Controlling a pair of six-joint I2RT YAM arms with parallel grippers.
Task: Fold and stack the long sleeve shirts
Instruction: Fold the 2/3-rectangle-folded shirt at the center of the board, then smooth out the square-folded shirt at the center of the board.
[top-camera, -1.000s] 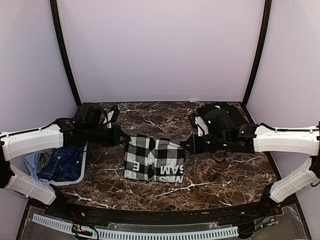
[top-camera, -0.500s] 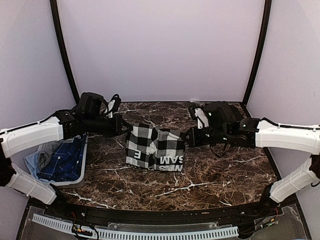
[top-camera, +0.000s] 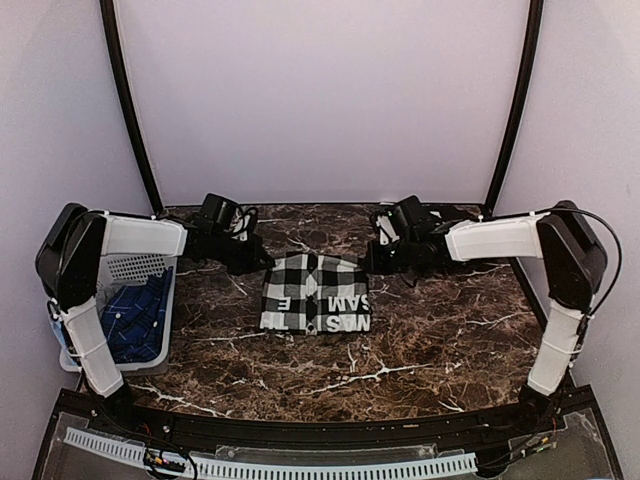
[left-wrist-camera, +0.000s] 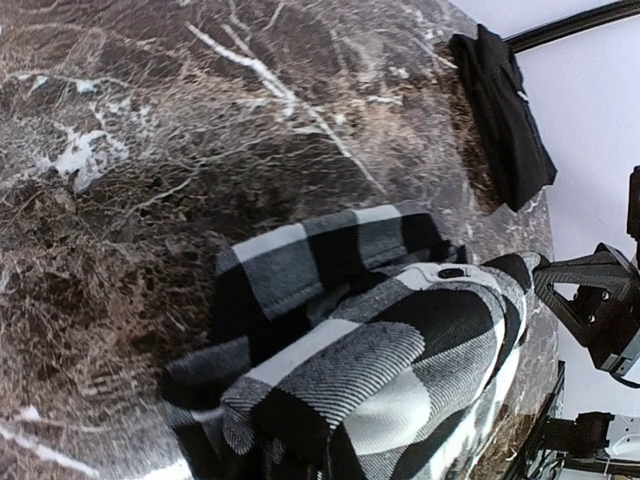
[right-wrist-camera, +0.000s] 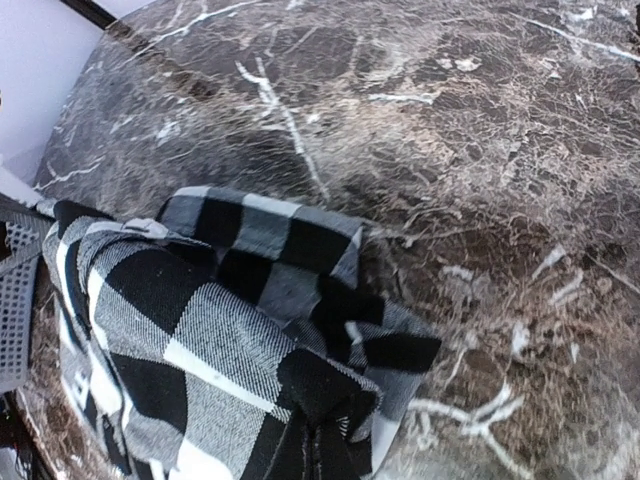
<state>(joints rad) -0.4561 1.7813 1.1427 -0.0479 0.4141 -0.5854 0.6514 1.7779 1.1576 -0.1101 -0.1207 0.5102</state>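
left claw (top-camera: 262, 263) and right claw (top-camera: 368, 262) clamp the checked shirt (top-camera: 315, 300); upside-down letters read "sam", "e".

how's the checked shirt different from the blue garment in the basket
The checked shirt is black and white; the blue garment is dark blue. The checked shirt lies on the table, pinched by the left gripper and right gripper; the blue garment sits bunched in the basket, untouched. Both are cloth.
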